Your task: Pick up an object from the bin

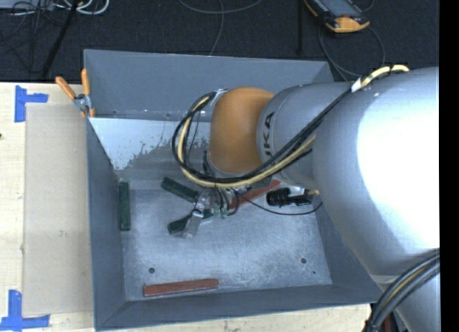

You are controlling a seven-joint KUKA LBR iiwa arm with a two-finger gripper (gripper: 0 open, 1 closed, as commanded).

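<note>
My gripper [193,219] reaches down under the arm's orange cover to the bin floor, a little left of the middle. A dark green flat strip [179,188] lies slanted just above and left of it, partly hidden by the arm's cables. A small dark piece [175,227] sits at the gripper's lower left tip, touching or nearly touching it; I cannot tell whether it is gripped. A reddish piece [252,193] shows to the right, mostly hidden under the arm.
A dark green bar [124,206] lies upright along the left wall. A reddish-brown flat stick [181,287] lies along the front wall. The arm covers the bin's right and back parts.
</note>
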